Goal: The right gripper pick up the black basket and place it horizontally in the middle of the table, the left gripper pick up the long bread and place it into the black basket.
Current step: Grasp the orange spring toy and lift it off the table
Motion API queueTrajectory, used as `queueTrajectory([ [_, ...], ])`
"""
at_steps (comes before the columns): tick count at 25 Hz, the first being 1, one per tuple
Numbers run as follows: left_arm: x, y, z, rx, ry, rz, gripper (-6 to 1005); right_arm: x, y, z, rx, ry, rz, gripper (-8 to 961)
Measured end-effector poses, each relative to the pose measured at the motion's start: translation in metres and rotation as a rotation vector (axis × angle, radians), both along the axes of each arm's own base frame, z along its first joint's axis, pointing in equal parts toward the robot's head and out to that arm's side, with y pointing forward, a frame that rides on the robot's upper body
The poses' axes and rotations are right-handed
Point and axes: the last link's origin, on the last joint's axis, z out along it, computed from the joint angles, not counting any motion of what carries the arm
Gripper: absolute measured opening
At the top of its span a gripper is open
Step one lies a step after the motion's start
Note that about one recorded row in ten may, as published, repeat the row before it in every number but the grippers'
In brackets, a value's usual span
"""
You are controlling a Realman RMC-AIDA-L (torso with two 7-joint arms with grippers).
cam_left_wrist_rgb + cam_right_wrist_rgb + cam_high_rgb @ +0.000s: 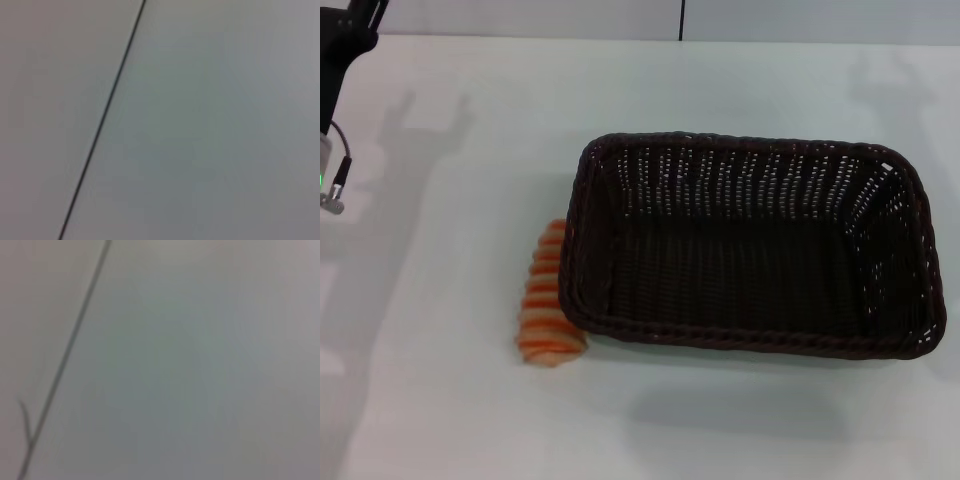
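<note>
The black basket (750, 250) lies lengthwise on the white table (450, 420), right of the middle, open side up and empty. The long bread (548, 300), striped orange and cream, lies on the table against the basket's left end, its right side tucked under the braided rim. My left gripper (350, 40) shows only as a black part at the far left edge, above the arm's green light (324, 180), well away from the bread. My right gripper is out of view. Both wrist views show neither the basket nor the bread.
The table's far edge meets a pale wall with a dark vertical seam (681, 20). The left wrist view shows a plain grey surface with a dark line (102, 120), and the right wrist view shows the same (65, 355).
</note>
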Motion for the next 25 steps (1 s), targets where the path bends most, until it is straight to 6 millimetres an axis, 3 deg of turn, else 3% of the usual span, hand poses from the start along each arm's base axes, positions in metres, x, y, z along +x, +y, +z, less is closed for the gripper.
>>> queueTrajectory([
  [2, -0.001, -0.001, 0.001, 0.002, -0.001, 0.003, 810, 0.005, -0.003, 0.002, 0.011, 0.006, -0.006, 391],
  [3, -0.002, -0.001, 0.001, 0.005, -0.001, 0.005, 810, 0.017, -0.012, 0.005, 0.041, 0.013, -0.024, 391],
  [10, -0.004, -0.002, 0.003, 0.009, -0.004, 0.014, 810, 0.055, -0.035, 0.017, 0.124, 0.014, -0.105, 391],
  [15, -0.008, 0.002, -0.002, -0.04, -0.017, 0.05, 810, 0.08, -0.042, 0.02, 0.16, 0.017, -0.179, 391],
  [19, -0.012, 0.01, -0.002, -0.107, -0.063, 0.103, 810, 0.088, -0.043, 0.021, 0.16, 0.011, -0.206, 390],
  [25, -0.005, 0.023, 0.011, -0.254, -0.103, 0.182, 810, 0.101, -0.038, 0.024, 0.16, 0.0, -0.244, 390],
])
